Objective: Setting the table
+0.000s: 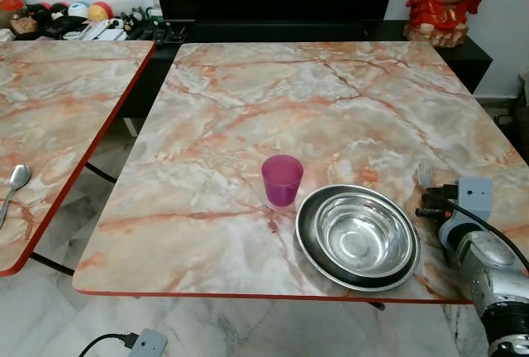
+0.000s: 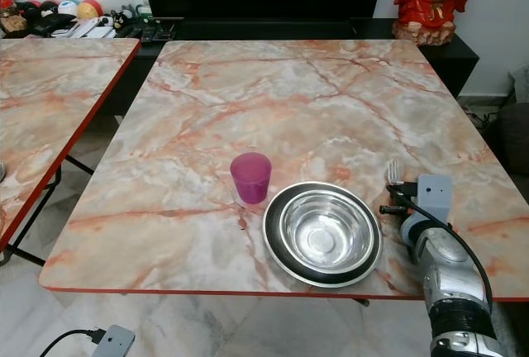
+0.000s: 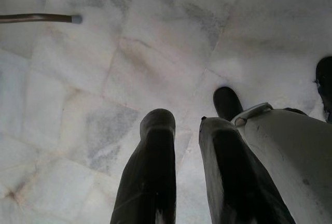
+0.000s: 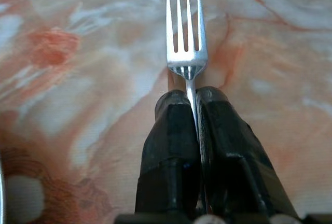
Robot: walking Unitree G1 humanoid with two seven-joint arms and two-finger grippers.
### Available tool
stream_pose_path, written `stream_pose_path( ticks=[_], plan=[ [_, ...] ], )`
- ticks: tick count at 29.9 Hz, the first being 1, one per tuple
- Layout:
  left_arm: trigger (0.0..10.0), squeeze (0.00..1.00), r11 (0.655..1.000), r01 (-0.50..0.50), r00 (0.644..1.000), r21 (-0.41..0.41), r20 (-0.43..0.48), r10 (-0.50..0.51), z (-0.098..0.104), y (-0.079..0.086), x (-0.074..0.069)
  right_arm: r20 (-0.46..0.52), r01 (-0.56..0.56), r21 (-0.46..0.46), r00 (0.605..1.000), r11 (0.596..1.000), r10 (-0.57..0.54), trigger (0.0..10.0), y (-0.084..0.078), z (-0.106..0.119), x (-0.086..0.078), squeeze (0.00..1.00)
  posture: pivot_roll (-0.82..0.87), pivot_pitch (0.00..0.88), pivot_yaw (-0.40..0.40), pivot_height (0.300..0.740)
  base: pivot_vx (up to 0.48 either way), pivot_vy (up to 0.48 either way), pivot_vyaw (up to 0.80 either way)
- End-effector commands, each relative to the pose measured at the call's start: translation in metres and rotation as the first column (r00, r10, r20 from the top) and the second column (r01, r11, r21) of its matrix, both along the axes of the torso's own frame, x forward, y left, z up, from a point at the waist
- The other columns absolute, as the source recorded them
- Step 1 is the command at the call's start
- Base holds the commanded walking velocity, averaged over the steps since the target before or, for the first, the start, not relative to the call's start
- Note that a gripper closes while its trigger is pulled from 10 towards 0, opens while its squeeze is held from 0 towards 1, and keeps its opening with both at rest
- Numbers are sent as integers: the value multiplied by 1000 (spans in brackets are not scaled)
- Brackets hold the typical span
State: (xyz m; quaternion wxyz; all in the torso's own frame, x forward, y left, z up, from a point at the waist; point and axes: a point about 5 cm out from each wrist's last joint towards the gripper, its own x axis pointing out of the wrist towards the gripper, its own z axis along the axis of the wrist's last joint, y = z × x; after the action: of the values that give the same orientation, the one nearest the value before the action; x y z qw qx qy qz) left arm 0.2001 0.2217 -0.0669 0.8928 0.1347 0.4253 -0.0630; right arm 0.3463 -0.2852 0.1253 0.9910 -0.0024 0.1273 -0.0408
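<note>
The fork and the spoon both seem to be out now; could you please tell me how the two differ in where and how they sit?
The fork is clamped by the right claw over the table that carries the purple cup and steel bowl, right of the bowl; the spoon lies loose on the neighbouring table to the left. The fork shows four tines; the spoon a rounded bowl. Both are shiny metal.

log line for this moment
right gripper: shut on fork, right of bowl | left gripper: idle over floor | cup: left of bowl
</note>
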Motion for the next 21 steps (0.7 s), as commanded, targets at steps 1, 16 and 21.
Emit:
stream_pose_path(
  ticks=[1,16,21],
  plan=[
    [10000,0,1000,-17,999,-5,-36,17,-4,3,-9,-10,3,7,1000,1000,-3,10000,1,-4,0,0,-43,158,38,740,0,0,0],
    [10000,0,1000,-20,999,-4,-36,20,-4,3,-8,-62,-52,-76,997,996,47,10000,6,-8,0,0,-44,160,37,740,0,0,0],
    [10000,0,1000,-22,999,-5,-40,22,-5,3,-9,-72,-42,-74,997,996,37,10000,7,-11,-2,0,-44,160,37,740,0,0,0]
  ],
)
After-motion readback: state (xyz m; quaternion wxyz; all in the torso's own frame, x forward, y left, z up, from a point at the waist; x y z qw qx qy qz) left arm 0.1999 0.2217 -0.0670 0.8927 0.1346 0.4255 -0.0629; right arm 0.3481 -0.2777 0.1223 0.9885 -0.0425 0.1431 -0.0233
